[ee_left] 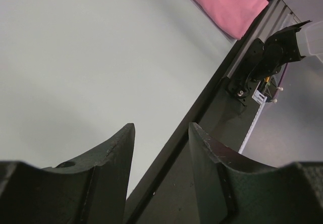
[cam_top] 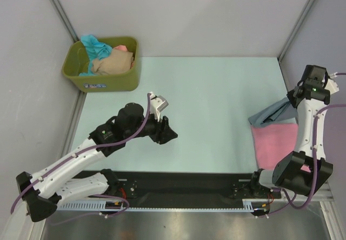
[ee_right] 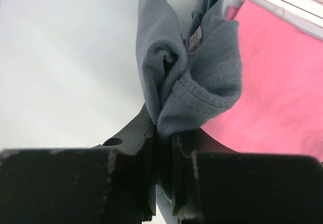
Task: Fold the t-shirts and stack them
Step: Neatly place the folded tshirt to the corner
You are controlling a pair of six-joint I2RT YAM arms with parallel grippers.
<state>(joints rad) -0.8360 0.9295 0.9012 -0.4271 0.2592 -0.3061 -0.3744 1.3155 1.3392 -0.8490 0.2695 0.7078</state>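
Overhead, the right gripper (cam_top: 299, 100) stood at the far right of the table (cam_top: 216, 88), pinching one end of the grey-blue shirt (cam_top: 270, 114). The cloth trailed from it leftward and a little nearer. Its low end rested on the table against the far edge of the pink shirt (cam_top: 275, 142), which lay flat on the near right. The left gripper (cam_top: 167, 132) hovered near the middle of the table, well apart from both shirts, so the right arm was plainly the nearer one. A green tub (cam_top: 102, 83) in the far left corner held teal (cam_top: 94, 45), beige (cam_top: 111, 64) and salmon (cam_top: 121, 48) shirts in a heap.

From the left wrist, the left gripper (ee_left: 161, 130) was spread and held nothing, with only bare table below it. A corner of the pink shirt (ee_left: 227, 2) showed far off by the table's rail.

From the right wrist, the right gripper (ee_right: 164, 128) was pressed together on a bunched hem of the grey-blue shirt (ee_right: 192, 82). The folds rose away from the fingers, with the pink shirt (ee_right: 272, 82) just beside them. The grey shirt looked unfolded as yet, and spreading it would probably need its free end drawn left.
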